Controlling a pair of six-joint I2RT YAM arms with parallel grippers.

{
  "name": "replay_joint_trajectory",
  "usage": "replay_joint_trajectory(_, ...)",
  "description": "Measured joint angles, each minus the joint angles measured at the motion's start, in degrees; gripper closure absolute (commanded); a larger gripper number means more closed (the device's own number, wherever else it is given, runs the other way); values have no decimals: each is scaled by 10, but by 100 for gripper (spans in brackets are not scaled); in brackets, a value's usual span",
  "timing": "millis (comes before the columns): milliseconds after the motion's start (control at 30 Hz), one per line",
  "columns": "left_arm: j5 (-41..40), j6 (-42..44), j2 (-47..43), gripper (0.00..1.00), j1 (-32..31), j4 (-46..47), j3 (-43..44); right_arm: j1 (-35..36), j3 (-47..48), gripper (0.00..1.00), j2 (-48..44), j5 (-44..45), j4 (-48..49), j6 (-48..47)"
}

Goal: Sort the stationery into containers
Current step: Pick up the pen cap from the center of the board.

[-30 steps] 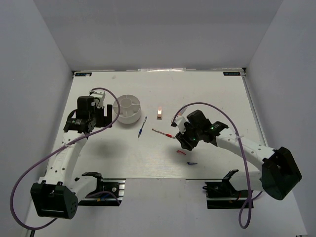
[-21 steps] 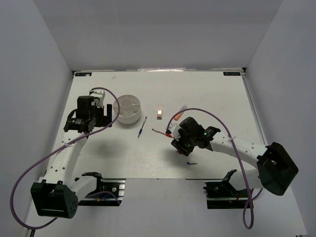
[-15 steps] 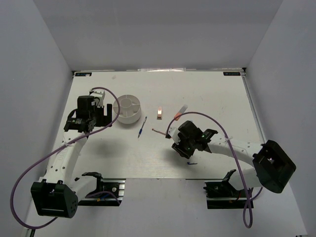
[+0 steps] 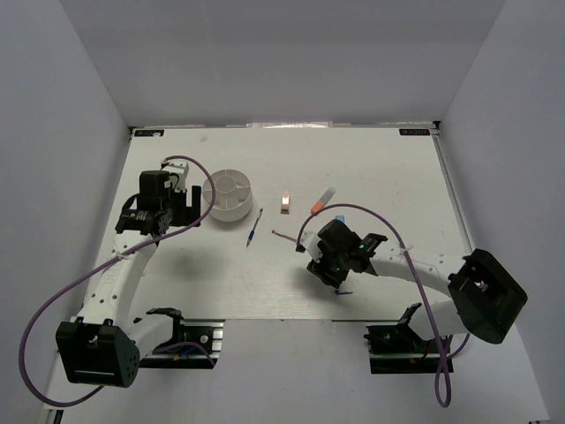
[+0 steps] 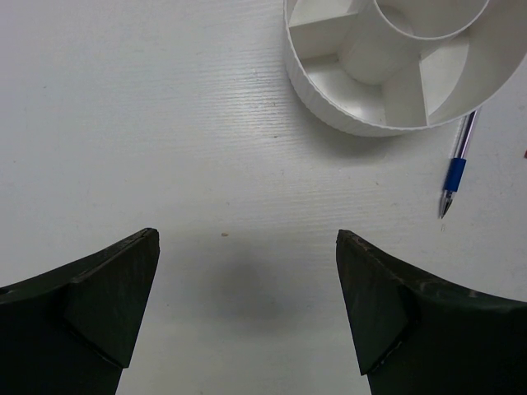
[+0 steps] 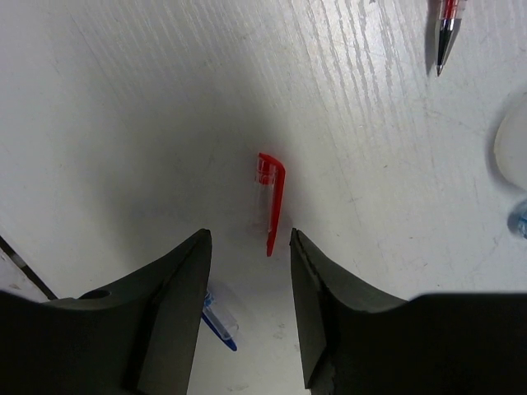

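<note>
The round white divided tub (image 4: 228, 211) stands at the back left, and its compartments show nothing in them in the left wrist view (image 5: 329, 105). My left gripper (image 4: 187, 210) hovers open just left of it, nothing between its fingers (image 5: 247, 239). A blue pen (image 4: 255, 226) (image 5: 455, 167) lies right of the tub. My right gripper (image 4: 321, 268) is low over the table, open, its tips (image 6: 247, 234) on either side of the lower end of a red cap (image 6: 272, 200). A blue cap (image 6: 216, 319) (image 4: 345, 291) lies beside the left finger. The red pen (image 4: 284, 236) shows its tip (image 6: 445, 37).
A tan clip (image 4: 285, 202) and an orange-white stick (image 4: 325, 198) lie behind the right arm. A white rounded item (image 6: 514, 138) and a light-blue one (image 6: 519, 220) sit at the right edge of the right wrist view. The table's near edge (image 6: 16, 262) is close by.
The right arm has moved slightly toward the near edge, lowering its gripper over the red cap and uncovering the orange-white stick. The left arm has not moved.
</note>
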Motion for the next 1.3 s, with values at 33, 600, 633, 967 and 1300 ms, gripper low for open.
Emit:
replay_joint_trajectory(33,0,0,0,2,0,0,0,0,0,51,2,0,2,0)
replay_joint_trajectory(600,139,60,-84,4,1,5,-7,9,27,94,56,5,26,16)
replay_joint_trajectory(633,158,68,-98,4,1,8,-8,9,27,96,55,5,25,15)
replay_joint_trajectory(967,414,156,-108,18,-1,-47,18,9,123,100,-2,-96,-54,10)
replay_joint_trajectory(1300,671,155,-113,30,-1,-24,-18,10,278,100,-17,-196,-60,8)
